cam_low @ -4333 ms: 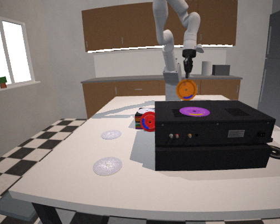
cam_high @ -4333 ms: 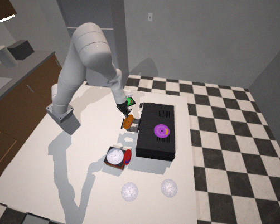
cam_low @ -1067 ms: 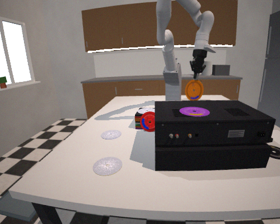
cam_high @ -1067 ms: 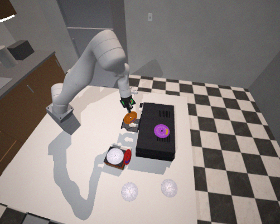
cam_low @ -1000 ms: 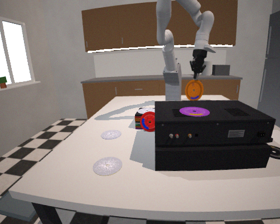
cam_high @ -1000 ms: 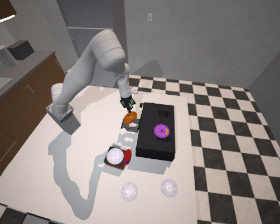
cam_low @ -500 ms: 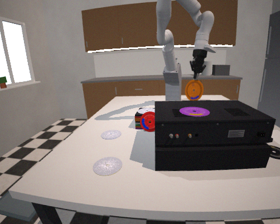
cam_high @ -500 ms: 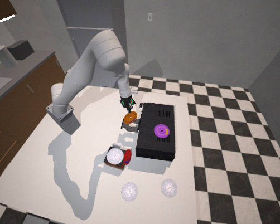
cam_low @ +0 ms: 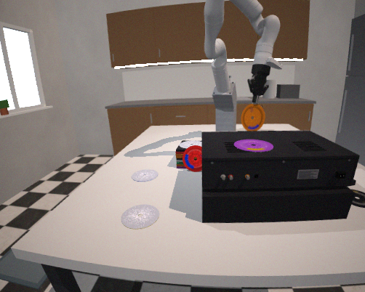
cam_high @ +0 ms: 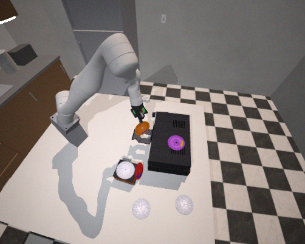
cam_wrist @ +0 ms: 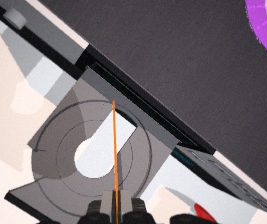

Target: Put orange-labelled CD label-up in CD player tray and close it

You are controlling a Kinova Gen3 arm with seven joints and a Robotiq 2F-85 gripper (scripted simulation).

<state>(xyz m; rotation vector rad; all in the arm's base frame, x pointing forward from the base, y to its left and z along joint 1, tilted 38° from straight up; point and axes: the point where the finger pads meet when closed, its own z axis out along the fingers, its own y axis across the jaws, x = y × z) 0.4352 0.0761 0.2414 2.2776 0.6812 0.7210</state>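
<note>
My gripper point(cam_high: 140, 120) point(cam_low: 256, 99) point(cam_wrist: 117, 208) is shut on the top edge of the orange-labelled CD point(cam_high: 141, 128) point(cam_low: 254, 117) point(cam_wrist: 114, 150). The CD hangs upright, edge-on in the wrist view. It hangs above the open grey tray point(cam_high: 137, 137) point(cam_wrist: 54, 150) and its round recess. The tray sticks out of the left side of the black CD player point(cam_high: 166, 158) point(cam_low: 278, 171) point(cam_wrist: 184, 60). In the exterior view the tray is hidden behind the player.
A purple CD point(cam_high: 174, 141) point(cam_low: 253, 145) point(cam_wrist: 266, 22) lies on the player's top. A red CD point(cam_high: 138, 170) point(cam_low: 193, 158) leans on a stack of cases point(cam_high: 125, 170) topped by a silver disc. Two silver discs point(cam_high: 141, 209) point(cam_high: 184, 204) lie near the table's front edge.
</note>
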